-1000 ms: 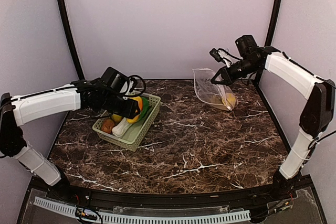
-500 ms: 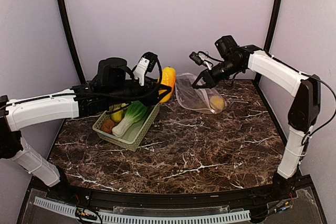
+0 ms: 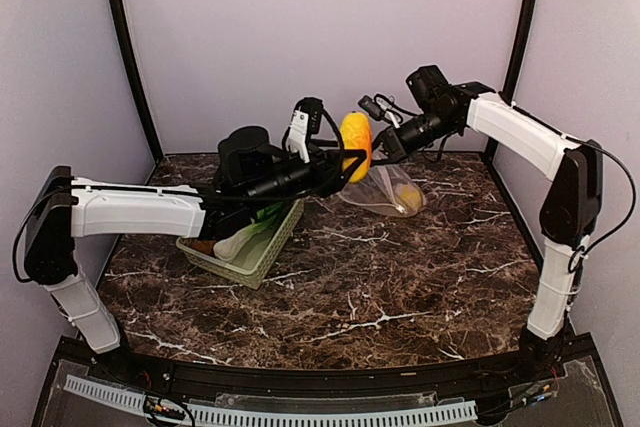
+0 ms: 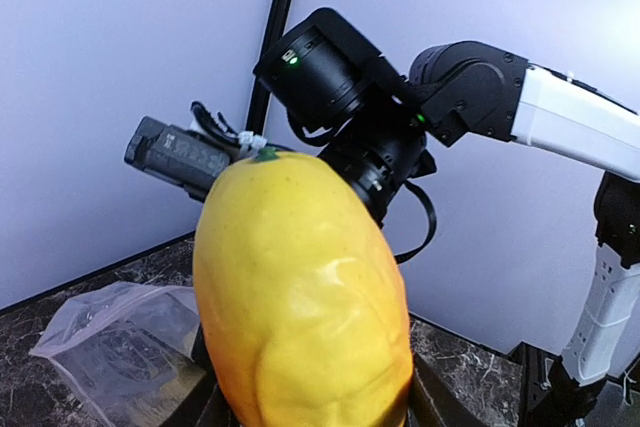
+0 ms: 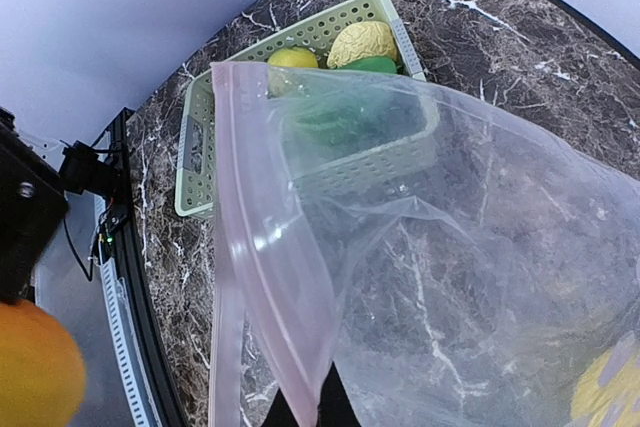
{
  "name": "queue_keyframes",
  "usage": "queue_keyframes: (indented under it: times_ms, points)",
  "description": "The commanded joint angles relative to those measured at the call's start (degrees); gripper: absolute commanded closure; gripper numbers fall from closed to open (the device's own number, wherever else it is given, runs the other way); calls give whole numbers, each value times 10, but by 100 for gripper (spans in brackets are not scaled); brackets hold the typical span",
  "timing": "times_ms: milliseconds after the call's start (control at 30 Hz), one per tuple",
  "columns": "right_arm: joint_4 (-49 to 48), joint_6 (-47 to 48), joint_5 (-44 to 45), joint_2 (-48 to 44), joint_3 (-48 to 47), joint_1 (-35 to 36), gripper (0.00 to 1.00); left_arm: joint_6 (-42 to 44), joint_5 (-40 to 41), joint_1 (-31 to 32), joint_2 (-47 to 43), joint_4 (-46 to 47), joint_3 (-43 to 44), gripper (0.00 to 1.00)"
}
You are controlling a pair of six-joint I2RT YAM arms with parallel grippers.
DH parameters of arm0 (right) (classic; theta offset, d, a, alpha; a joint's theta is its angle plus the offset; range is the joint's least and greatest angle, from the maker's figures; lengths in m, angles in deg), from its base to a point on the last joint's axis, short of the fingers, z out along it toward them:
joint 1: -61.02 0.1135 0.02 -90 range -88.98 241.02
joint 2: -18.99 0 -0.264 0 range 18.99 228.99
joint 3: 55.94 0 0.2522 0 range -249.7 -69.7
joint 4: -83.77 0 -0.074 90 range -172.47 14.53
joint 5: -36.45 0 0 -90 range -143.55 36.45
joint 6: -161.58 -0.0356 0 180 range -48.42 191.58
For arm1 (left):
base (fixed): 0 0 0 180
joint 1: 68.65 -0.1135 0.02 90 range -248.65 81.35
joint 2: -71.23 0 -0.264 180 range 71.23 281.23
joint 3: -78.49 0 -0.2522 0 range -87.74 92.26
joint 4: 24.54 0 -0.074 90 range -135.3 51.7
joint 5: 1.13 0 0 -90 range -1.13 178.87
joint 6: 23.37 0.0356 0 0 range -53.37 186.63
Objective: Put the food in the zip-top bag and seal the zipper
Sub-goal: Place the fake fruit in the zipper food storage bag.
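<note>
At the left of the dark marbled tabletop (image 3: 350,287), a light green lattice basket (image 3: 258,255) is seen, with a bok choy (image 3: 235,242) lying in it. From the right wrist view a round yellow piece (image 5: 292,57) and a tan, lumpy potato (image 5: 365,44) are also seen in the basket, beside green leaves.

Right of the basket, a yellow-orange fruit (image 3: 355,144) is held upright in the air, clamped between the fingers of the left end effector (image 3: 341,169), just above the bag's mouth.

Further right, the right end effector (image 3: 386,147) is pressed together on the pinkish zipper (image 5: 265,287) of the zip-top bag (image 3: 385,190). The bag's top edge is lifted, while its lower part rests on the tabletop. One yellow piece (image 3: 408,197) lies inside the bag.
</note>
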Motion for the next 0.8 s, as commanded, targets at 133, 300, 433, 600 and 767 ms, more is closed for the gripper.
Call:
queue_keyframes:
  times_ms: [133, 300, 433, 600, 767]
  points:
    - [11, -20, 4, -31, -33, 0, 100, -37, 144, 22, 95, 161, 48, 75]
    - [12, -20, 13, -34, -39, -1, 100, 3, 206, 38, 118, 158, 64, 74]
    - [12, -26, 19, -39, -46, -7, 100, 1, 260, 42, 115, 169, 48, 72]
    - [9, -24, 62, -45, -54, -10, 100, -21, 312, 41, 111, 135, 43, 64]
    - [12, -25, 65, -42, -61, -14, 100, -46, 296, 42, 122, 66, 88, 41]
